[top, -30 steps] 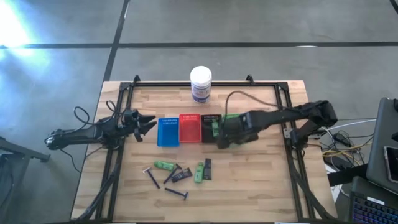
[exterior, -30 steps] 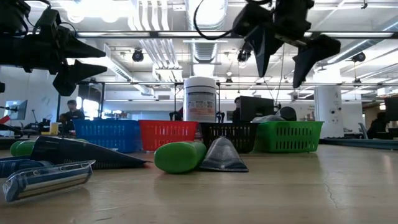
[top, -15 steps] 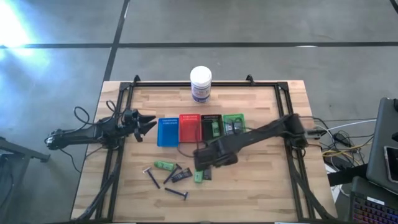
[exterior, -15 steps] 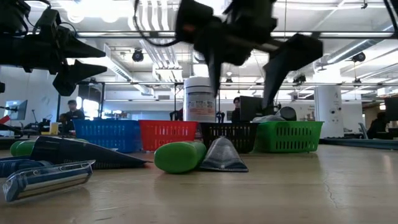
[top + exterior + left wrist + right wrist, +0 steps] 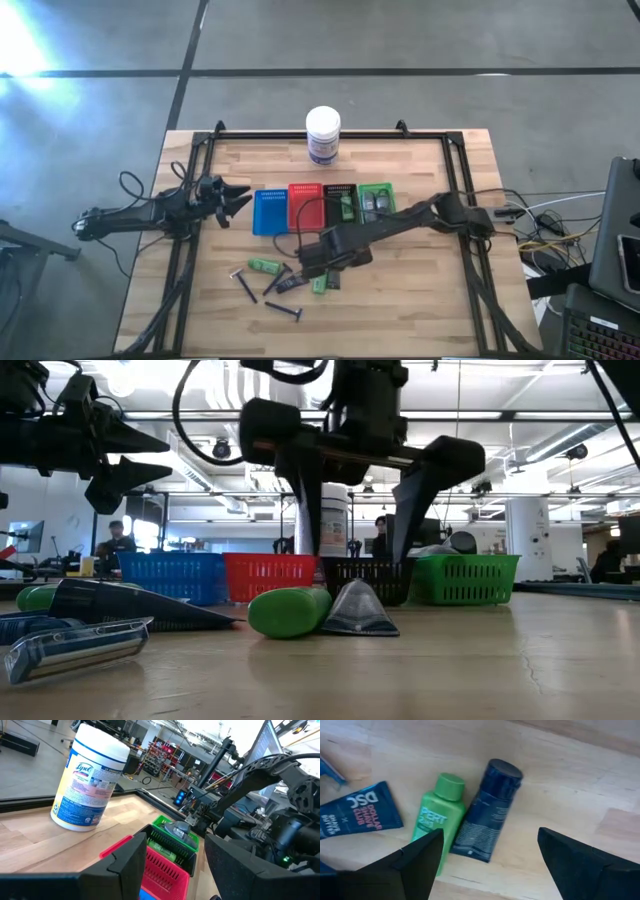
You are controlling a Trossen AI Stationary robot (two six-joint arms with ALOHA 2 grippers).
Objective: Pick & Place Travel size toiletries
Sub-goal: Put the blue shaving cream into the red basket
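You've got strong glare on the floor point(image 5: 25, 40) at 10 o'clock in the high view. Ceiling lights point(image 5: 240, 390) blow out the low view; nearest razor point(image 5: 75, 648) is soft. Right wrist view is evenly lit, its fingers point(image 5: 420, 862) blurred.

The blue tube point(image 5: 357, 815) is cut off at the right wrist picture's edge; razors point(image 5: 284, 311) too small to detail.

Grey tiled floor point(image 5: 420, 40) surrounds the wooden table point(image 5: 420, 310).
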